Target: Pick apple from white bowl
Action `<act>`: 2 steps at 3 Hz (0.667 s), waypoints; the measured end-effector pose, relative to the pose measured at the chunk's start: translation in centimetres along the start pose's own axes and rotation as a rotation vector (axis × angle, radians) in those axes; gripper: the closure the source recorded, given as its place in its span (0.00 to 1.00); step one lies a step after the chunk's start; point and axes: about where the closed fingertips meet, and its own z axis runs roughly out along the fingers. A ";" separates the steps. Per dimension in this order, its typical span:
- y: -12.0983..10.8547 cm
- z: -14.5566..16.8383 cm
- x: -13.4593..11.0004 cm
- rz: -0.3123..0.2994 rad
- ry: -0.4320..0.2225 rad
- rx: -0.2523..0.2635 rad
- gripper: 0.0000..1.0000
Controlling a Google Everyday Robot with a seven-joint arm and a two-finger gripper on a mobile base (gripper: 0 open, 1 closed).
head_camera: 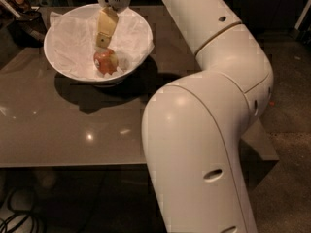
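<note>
Here, claw point(103, 41) inside white bowl point(63, 57), just above apple point(106, 62), opening cannot be told, bowl near far edge of table point(58, 130).

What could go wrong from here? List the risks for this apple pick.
1. The gripper hangs inside the bowl, right at the top of the apple. A push from above could send the round apple rolling aside.
2. The apple lies on crumpled paper, which may get pinched and lifted with it.
3. The bowl narrows to a small base on the smooth table, so a sideways shove could slide or tip it.
</note>
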 end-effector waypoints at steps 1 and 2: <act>-0.2 1.7 0.8 0.028 0.042 -0.020 0.09; -0.2 3.4 1.7 0.058 0.077 -0.047 0.09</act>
